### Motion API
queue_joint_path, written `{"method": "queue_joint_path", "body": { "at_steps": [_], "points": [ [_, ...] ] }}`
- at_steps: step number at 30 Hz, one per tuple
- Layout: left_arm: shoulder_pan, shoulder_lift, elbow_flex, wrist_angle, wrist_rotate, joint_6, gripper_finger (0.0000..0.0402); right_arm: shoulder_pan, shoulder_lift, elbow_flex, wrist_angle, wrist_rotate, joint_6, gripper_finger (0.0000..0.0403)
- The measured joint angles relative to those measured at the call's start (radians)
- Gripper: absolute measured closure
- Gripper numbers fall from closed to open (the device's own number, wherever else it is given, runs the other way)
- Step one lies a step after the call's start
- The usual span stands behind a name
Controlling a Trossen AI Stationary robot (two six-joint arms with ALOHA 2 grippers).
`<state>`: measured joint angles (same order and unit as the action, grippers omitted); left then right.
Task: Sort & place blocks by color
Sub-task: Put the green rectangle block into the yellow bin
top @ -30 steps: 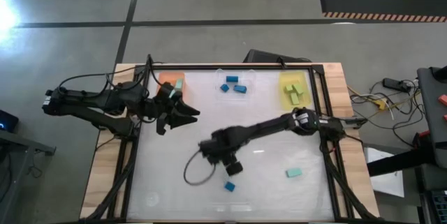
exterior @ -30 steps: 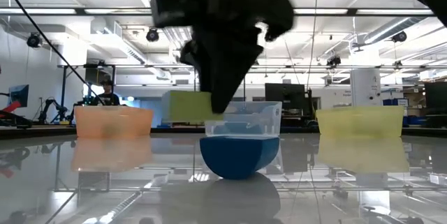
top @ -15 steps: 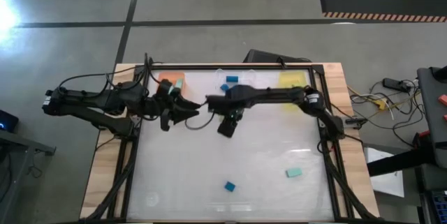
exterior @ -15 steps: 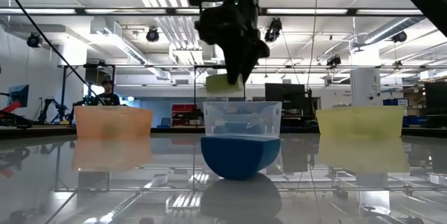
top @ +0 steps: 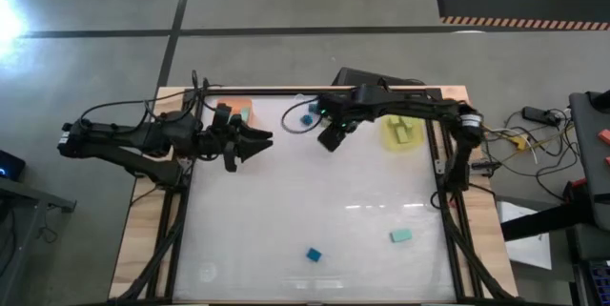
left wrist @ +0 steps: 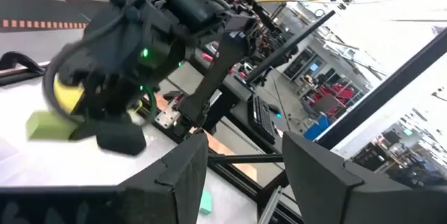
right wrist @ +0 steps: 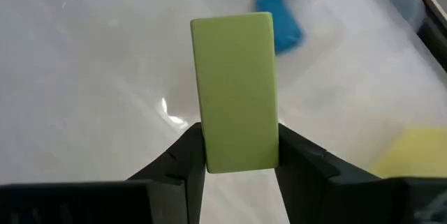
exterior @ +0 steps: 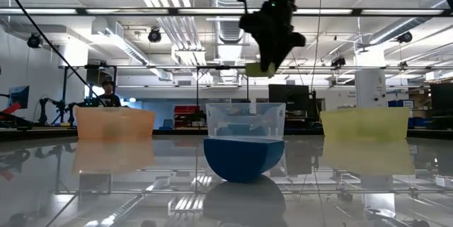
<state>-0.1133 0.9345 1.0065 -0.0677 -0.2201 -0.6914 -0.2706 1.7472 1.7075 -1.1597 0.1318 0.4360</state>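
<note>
High view: the right gripper is seen in the upper middle of the frame, above the desk, between the clear tray and the yellow tray. In the right wrist view its jaws are closed on a yellow-green block, which is held upright between the two dark fingers; blue blocks are seen beyond it in that view. In the low view the same yellow-green block is held well above the desk, higher than the rim of the clear tray, with the gripper reaching down from the top of the frame.

The left gripper is found at the left of the frame, just beside the orange tray. Its jaws are spread apart with nothing between them, as the left wrist view shows. A pale teal block lies in the orange tray.

A blue block lies on the desk at the lower middle of the frame, and another pale teal block lies at the lower right, well apart from it. Yellow-green blocks are seen in the yellow tray. In the low view the blue block stands in the foreground, in front of the clear tray.
</note>
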Motion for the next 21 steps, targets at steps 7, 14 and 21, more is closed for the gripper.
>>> {"method": "queue_joint_path", "body": {
  "at_steps": [7,14,21],
  "points": [
    [0.003,0.001,0.0,0.0,-0.03,-0.001,0.0233,-0.132,-0.162,-0.225,0.045,-0.004,0.109,0.0278],
    [0.003,0.002,0.0,0.0,-0.048,-0.003,0.0233,-0.282,-0.302,-0.407,0.058,-0.01,0.149,0.0278],
    [0.009,0.007,0.0,0.0,-0.05,-0.004,0.0233,-0.417,-0.399,-0.556,0.09,-0.064,0.152,0.0278]
  ]
}}
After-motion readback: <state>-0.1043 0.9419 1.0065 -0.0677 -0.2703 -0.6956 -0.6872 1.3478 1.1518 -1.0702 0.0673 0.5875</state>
